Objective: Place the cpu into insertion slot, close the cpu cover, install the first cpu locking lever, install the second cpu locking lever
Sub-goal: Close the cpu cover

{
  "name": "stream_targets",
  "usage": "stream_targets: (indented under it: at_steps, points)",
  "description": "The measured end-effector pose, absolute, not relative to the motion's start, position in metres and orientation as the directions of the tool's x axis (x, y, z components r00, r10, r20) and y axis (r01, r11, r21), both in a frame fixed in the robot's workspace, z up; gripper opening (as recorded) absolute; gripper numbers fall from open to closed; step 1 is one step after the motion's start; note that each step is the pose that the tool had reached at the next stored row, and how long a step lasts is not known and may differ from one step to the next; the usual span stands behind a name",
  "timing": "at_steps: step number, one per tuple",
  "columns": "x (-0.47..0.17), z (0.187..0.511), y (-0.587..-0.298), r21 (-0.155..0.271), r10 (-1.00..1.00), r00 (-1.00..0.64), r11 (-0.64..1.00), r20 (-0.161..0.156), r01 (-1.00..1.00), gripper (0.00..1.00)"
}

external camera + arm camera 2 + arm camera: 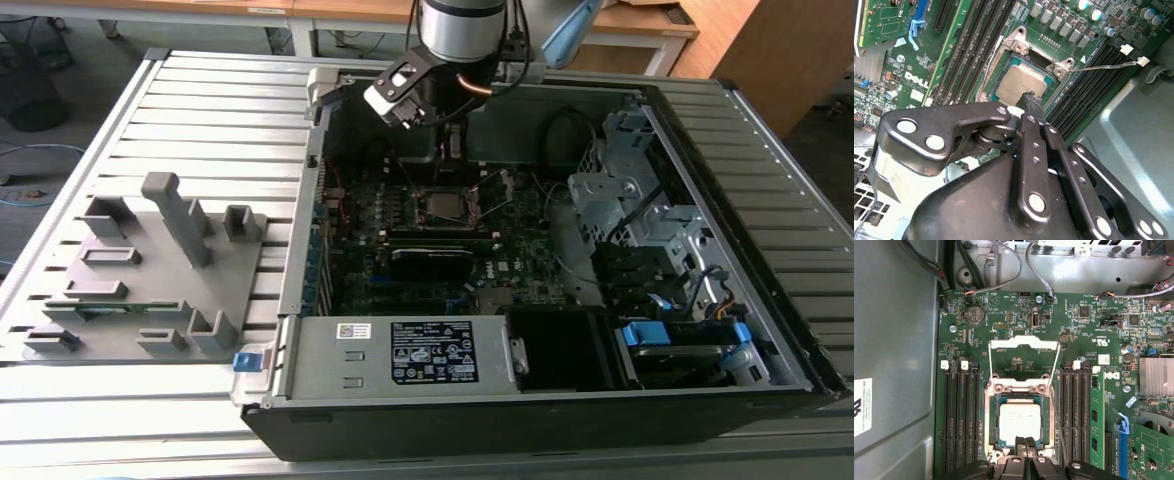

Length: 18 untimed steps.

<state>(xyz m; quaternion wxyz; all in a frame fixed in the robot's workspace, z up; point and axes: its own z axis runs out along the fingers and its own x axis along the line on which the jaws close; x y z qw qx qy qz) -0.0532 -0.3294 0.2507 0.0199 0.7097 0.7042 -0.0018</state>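
The cpu (1020, 422) lies flat in the insertion slot (992, 420), its dull metal top showing in both wrist views (1019, 86). The cpu cover (1024, 342) stands open, swung back from its hinge, with the green board visible through its window. A thin wire locking lever (1104, 66) sticks out from the socket's corner, unlatched. My gripper (1025, 441) is shut with nothing between its fingers. Its tips (1030, 97) hover over one edge of the cpu. In the exterior view the gripper (447, 150) hangs inside the open computer case, above the socket (441, 207).
Long black memory slots (961, 415) flank the socket on both sides. A heatsink (1156, 376) and a blue-tabbed slot (1120, 430) lie to one side. The case wall (300, 230), drive cage (627, 200) and power supply (400, 350) ring the board. A grey fixture (147, 270) sits outside.
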Motion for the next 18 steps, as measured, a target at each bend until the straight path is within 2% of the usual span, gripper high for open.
stream_targets:
  at_steps: [18]
  points:
    - [-0.053, 0.262, -0.329, 0.026, 1.0, 0.008, -0.007, -0.03, 1.0, 0.1]
